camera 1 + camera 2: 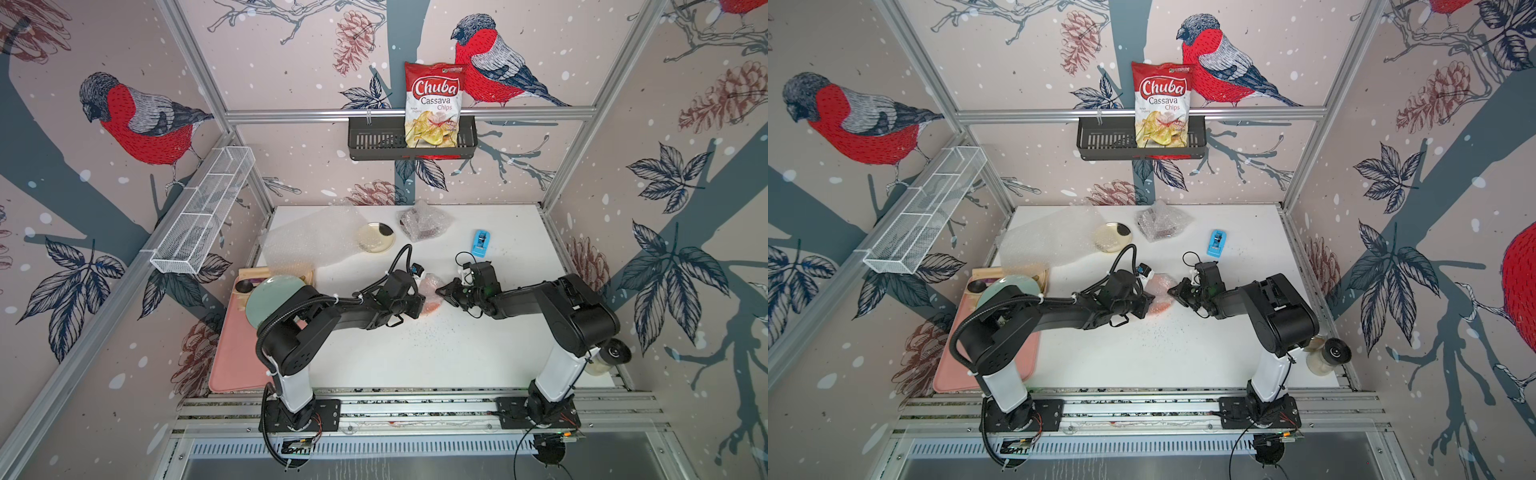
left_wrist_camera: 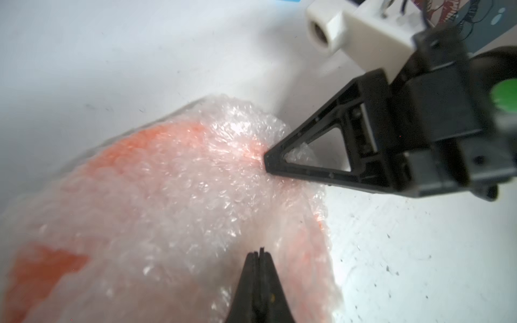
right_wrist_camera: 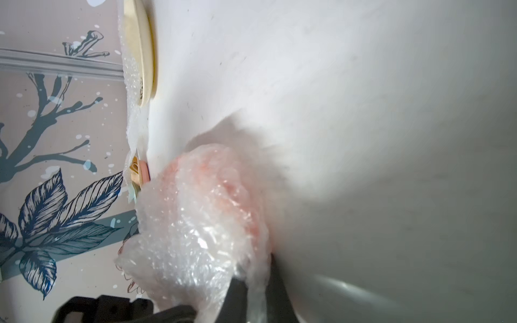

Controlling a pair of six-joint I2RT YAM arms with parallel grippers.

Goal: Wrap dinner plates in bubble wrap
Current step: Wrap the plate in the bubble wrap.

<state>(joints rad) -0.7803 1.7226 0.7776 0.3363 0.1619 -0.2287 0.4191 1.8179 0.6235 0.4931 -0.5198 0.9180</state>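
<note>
Centre of white table (image 1: 415, 357): orange round plate (image 2: 156, 137) bundled in clear crinkly bubble wrap (image 2: 195, 195), lying between the arms. At its right edge the right gripper (image 3: 256, 293) is clamped on a wrap fold. Over its left side, the left gripper (image 2: 261, 254) has jaws together, nothing visibly between.

I count three small round plates on my white counter (image 1: 457, 357): one bare cream plate with a dark rim (image 1: 375, 237), one plain orange plate (image 2: 47, 263) under wrap and one dark red plate (image 1: 419, 228) bundled up, plus one larger pale green plate (image 1: 272, 299). There are three sheets of clear crinkly bubble wrap (image 1: 307, 239), one loose and two round plates. I also see two black robot arms (image 1: 349, 311), one black slotted basket (image 1: 374, 139), one white wire basket (image 1: 203, 212), one red-and-white chip bag (image 1: 434, 104) and one pink tray (image 1: 237, 357).
</note>
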